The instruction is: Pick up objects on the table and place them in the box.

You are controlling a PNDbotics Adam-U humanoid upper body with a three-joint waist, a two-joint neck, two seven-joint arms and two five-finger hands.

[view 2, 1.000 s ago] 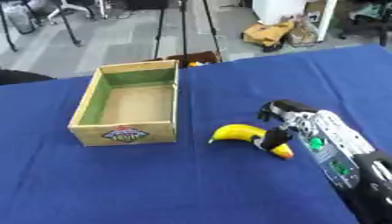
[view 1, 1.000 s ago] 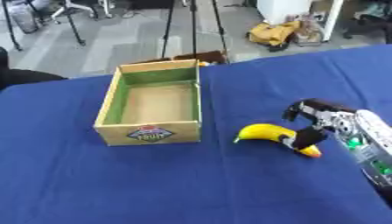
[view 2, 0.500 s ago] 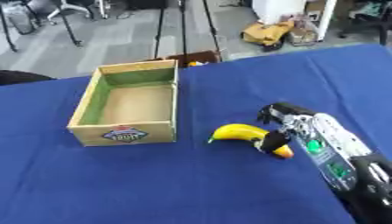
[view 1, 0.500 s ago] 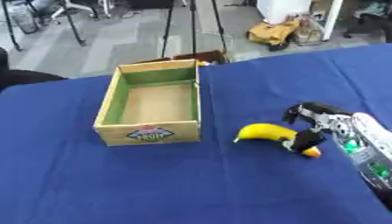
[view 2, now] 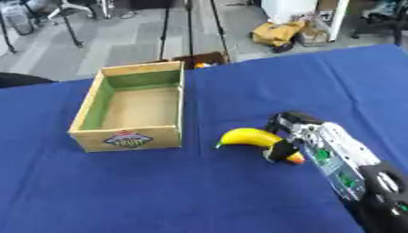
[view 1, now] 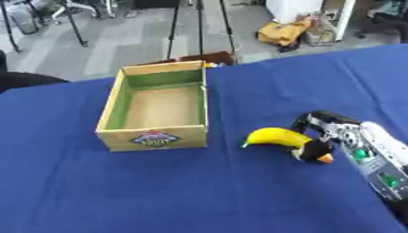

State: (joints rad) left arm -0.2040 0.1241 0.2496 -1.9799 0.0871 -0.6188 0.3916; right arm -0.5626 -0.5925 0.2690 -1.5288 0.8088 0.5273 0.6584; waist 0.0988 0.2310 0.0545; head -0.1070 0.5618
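A yellow banana [view 1: 275, 136] lies on the blue table [view 1: 199, 195], right of an open wooden box [view 1: 155, 139] with green inner walls and nothing inside. My right hand [view 1: 350, 136] reaches in from the lower right. Its dark fingers [view 1: 312, 149] are open round the banana's right end, where an orange tip shows. The banana still rests on the cloth. My left hand shows in neither view.
A brown object [view 1: 199, 58] sits just past the table's far edge behind the box. Beyond lies grey floor with tripod legs [view 1: 171, 27] and a yellow bag [view 1: 287, 32]. Blue cloth stretches left of and in front of the box.
My right hand has settled slightly lower against the banana's right end and its fingers have stayed open round it. Banana and box stay in place.
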